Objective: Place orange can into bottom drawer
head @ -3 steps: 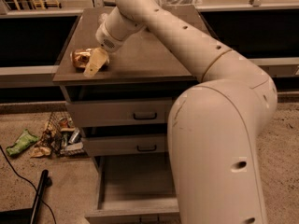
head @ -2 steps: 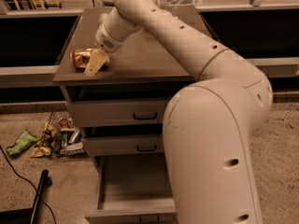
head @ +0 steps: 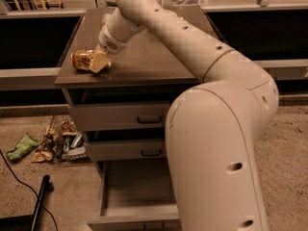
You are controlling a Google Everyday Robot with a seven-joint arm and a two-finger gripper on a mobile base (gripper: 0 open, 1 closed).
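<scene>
Camera view: caught the gripper [head: 99, 61] low over the front left corner of the cabinet top [head: 149, 66], set against the right end of the orange can [head: 83, 59]. Found the can lying on its side, touching the dark surface and not yet raised, well above where wanted. Could not tell whether clenched on the can or merely resting against it, with the far side hidden behind the can itself. Reached in from the right on the pale arm [head: 216, 143], wrist tipped downward, probably to meet a can lying flat rather than standing. Showed the bottom drawer [head: 137, 184] pulled out at the foot of the cabinet, bare grey floor exposed, apparently opened to take the can from above. Showed the two upper drawers [head: 144, 117] shut, dark handles in line. Hid much of the open drawer's right half behind the bulk of the arm. Took in a heap of wrappers and litter [head: 57, 143] on the floor just left of the cabinet. Judged at the pick-up stage, with the lift, the carry past the front edge and the lowering into the drawer all to come
</scene>
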